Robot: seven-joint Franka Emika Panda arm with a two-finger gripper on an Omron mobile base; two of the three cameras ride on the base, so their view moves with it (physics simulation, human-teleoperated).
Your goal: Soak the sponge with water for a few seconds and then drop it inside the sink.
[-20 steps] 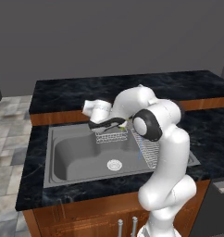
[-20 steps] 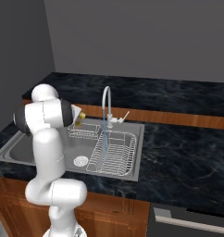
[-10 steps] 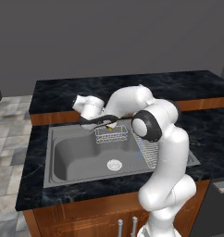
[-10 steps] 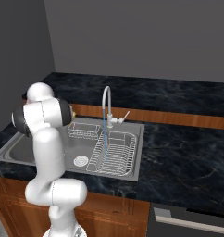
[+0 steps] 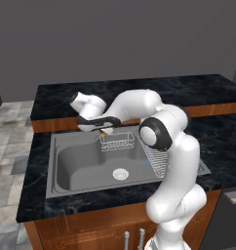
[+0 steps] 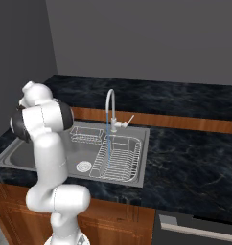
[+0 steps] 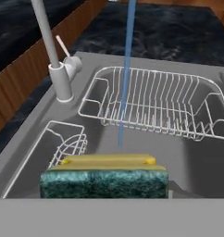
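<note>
Two wire pieces, a rack [image 7: 164, 109] and a basket [image 7: 67, 148], sit by the faucet [image 7: 56, 60]; water [image 7: 125, 74] falls ahead. The gripper [image 5: 106, 128] clamps the sponge [image 7: 104, 178], fingers hidden.

Even, flat rendered light, no clear source. Soft shading inside the sink [image 5: 66, 166]; faint sheen on the arm's white shells. Base views slightly soft, coarse in detail (wire racks blur together). Hand view sharper, no glare, no edge distortion.
</note>
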